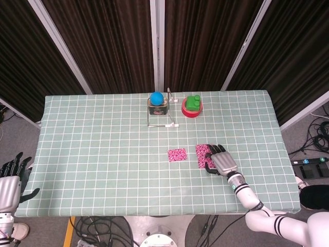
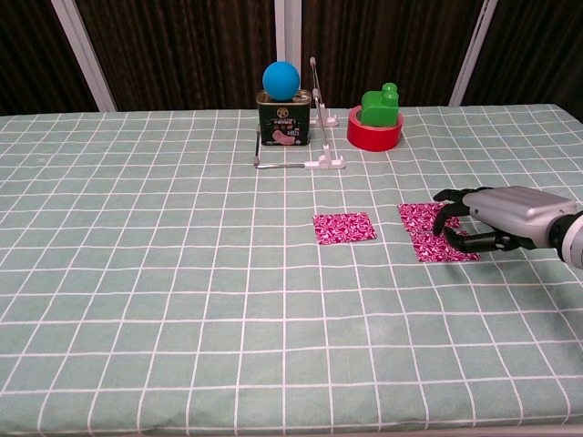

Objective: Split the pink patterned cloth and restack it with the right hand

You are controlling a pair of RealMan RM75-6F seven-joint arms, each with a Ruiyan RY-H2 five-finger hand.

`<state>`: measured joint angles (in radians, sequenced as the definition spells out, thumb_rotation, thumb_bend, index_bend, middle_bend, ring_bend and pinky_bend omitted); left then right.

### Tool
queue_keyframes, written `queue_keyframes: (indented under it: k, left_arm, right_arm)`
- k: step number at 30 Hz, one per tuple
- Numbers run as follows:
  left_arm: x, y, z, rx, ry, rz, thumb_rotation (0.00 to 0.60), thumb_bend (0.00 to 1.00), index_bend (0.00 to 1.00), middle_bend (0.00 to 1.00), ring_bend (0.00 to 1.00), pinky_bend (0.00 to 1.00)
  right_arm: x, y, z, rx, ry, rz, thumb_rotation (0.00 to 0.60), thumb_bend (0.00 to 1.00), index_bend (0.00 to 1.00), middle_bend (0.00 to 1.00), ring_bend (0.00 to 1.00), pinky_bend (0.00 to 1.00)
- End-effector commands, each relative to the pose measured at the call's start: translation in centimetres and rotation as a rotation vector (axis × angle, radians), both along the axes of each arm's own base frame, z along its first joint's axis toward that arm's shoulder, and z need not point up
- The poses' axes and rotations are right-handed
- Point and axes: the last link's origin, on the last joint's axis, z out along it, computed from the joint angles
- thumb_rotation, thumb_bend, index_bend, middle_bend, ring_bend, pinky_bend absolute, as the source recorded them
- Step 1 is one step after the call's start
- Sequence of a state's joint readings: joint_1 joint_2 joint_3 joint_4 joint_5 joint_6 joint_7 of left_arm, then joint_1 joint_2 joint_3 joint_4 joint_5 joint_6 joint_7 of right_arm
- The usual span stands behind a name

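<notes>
Resting my right hand (image 2: 487,223) fingers-down on the right-hand pink patterned cloth piece (image 2: 432,229), I could not tell whether it was pinched or only touched; the second piece (image 2: 343,227) lay flat, apart to its left. Split not yet done, restack outstanding. Surface (image 1: 103,154): green checked covering, carrying a can (image 1: 157,107) topped by a blue ball (image 1: 157,97) and a red ring (image 1: 191,109) holding a green block (image 1: 193,102); dark curtains behind; left hand (image 1: 8,180) idle, fingers apart, off the edge.

The right hand (image 2: 496,223) covers the right cloth's (image 2: 430,231) right side; whether it grips is unclear.
</notes>
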<state>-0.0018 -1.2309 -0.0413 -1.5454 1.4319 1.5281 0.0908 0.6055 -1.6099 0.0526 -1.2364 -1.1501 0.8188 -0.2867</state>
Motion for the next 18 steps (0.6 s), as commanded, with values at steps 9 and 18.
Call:
queue_keyframes:
  k: [9, 18]
  left_arm:
    - [0.0, 0.1, 0.0, 0.000, 0.001, -0.003, 0.600, 0.06, 0.18, 0.13, 0.13, 0.15]
    - [0.1, -0.1, 0.1, 0.002, 0.001, -0.002, 0.600, 0.06, 0.18, 0.13, 0.13, 0.15]
  right_arm:
    - [0.3, 1.1, 1.2, -0.003, -0.021, 0.025, 0.082, 0.54, 0.28, 0.00, 0.00, 0.00]
    - [1.9, -2.4, 2.5, -0.118, -0.042, 0.074, 0.365, 0.16, 0.30, 0.01, 0.00, 0.00]
